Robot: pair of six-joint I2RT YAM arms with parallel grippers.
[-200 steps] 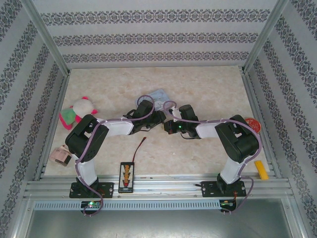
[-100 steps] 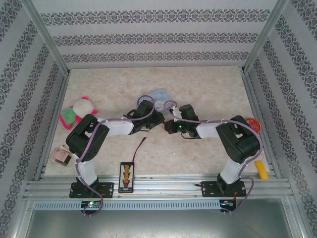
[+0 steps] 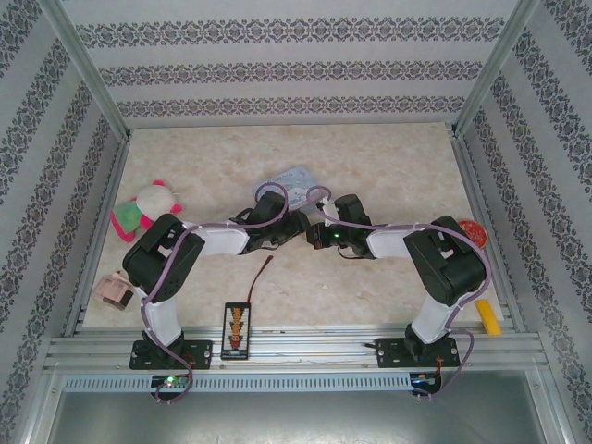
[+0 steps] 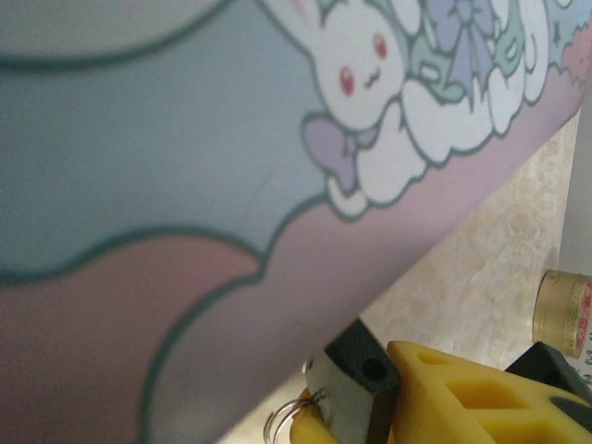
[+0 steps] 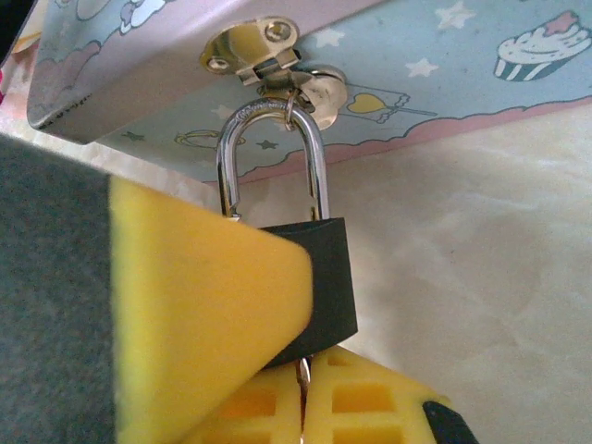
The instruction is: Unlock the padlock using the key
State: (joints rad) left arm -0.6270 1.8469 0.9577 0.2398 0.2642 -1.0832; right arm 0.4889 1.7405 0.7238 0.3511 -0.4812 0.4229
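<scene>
Your right gripper point(image 5: 291, 356) is clamped on the key in the padlock point(image 5: 328, 277), a black body whose silvery shackle hooks at 12 o'clock through the brass hasp point(image 5: 254, 46) of the tin point(image 4: 185, 139). A silvery sliver at 6 o'clock under the body looks like the key point(image 5: 302, 375). Your left gripper point(image 3: 298, 226) sits just at 9 o'clock of the right; you cannot tell whether its jaws are apart. The blue-and-pink tin crowds both, lid down, contents hidden. A plush point(image 3: 148, 205) lies far at 9 o'clock, a black strip point(image 3: 236, 330) at 6.
</scene>
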